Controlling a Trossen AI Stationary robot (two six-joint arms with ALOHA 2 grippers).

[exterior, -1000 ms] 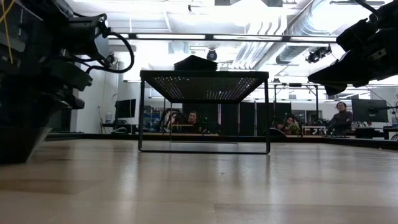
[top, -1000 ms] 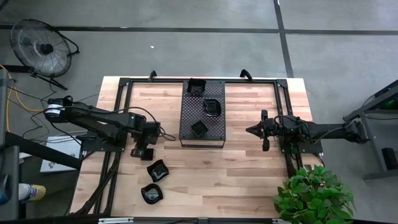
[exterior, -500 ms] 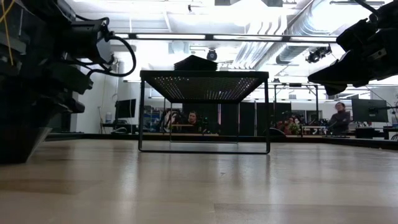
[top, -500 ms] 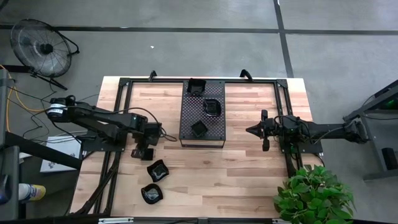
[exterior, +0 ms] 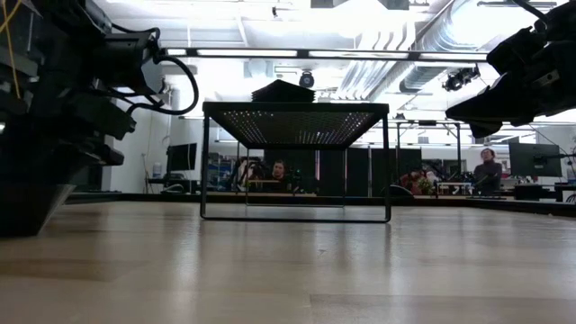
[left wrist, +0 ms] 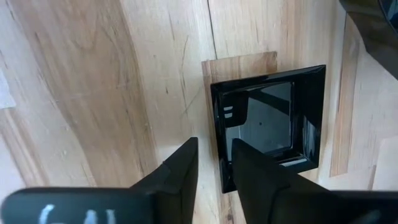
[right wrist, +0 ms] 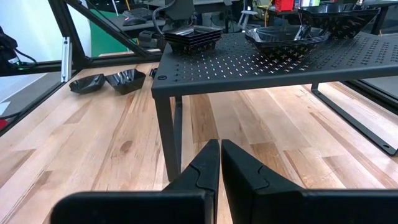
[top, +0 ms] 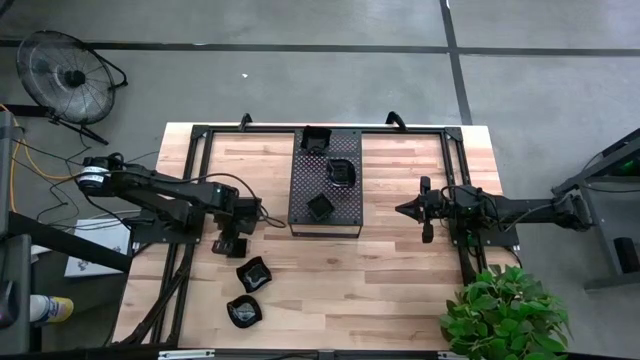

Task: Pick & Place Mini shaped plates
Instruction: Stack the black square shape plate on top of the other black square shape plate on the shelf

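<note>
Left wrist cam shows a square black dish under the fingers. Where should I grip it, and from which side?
Pinch the square plate by the raised rim wall nearest the left gripper, coming straight down. It lies flat and upright on the table, and the fingers already straddle that edge.

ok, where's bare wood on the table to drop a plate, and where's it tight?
Free: the wide strip between the perforated tray and the right pincer, and the front edge right of the two wavy plates. Tight: around the left pincer, which is poised over a square plate, just left of the tray.

The left arm (top: 180, 200) partly hides the square plate (left wrist: 267, 127) from above.
</note>
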